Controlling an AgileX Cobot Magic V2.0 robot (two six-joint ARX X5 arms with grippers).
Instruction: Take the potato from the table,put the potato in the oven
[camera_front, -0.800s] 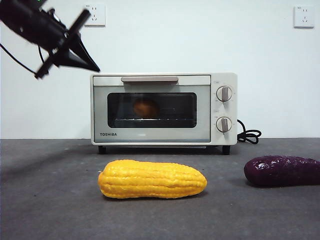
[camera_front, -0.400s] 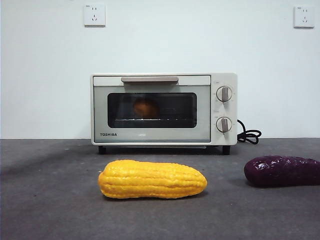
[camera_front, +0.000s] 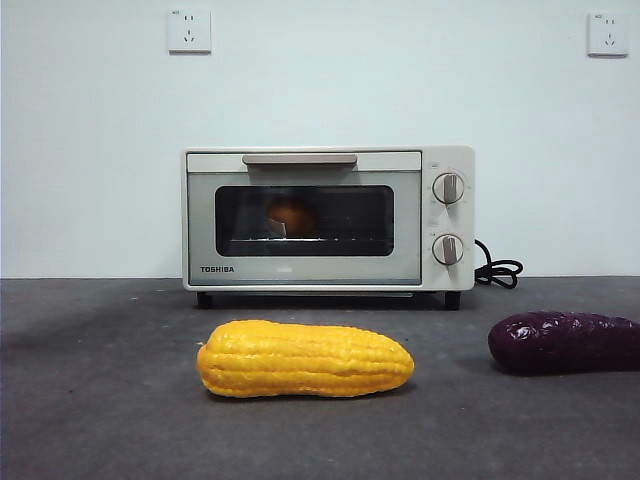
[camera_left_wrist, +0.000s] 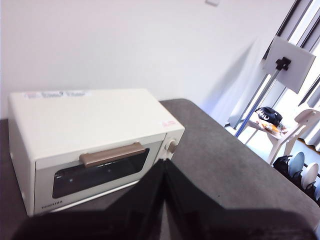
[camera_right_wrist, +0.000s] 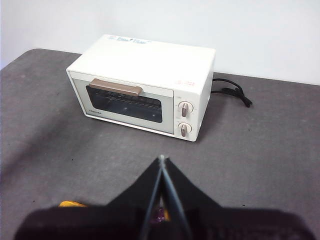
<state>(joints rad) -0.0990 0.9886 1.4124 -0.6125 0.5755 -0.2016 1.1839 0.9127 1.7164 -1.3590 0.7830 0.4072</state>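
Both our grippers, left (camera_left_wrist: 165, 167) and right (camera_right_wrist: 161, 162), hang back above the table (camera_front: 100, 420) with jaws pressed together and empty, since the potato (camera_front: 292, 216) already sits, dimly seen through dark glass, inside the closed oven (camera_front: 327, 218).

Cream oven (camera_front: 327, 218), orange-brown potato (camera_front: 291, 216) (behind dark glass), speckled grey table (camera_front: 100, 400).

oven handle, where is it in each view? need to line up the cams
Front view: beige bar handle along the top of the closed oven door.
Left wrist view: handle above the door window, just beyond the left gripper.
Right wrist view: handle at the door's top edge.
Shared landmark: the two knobs.
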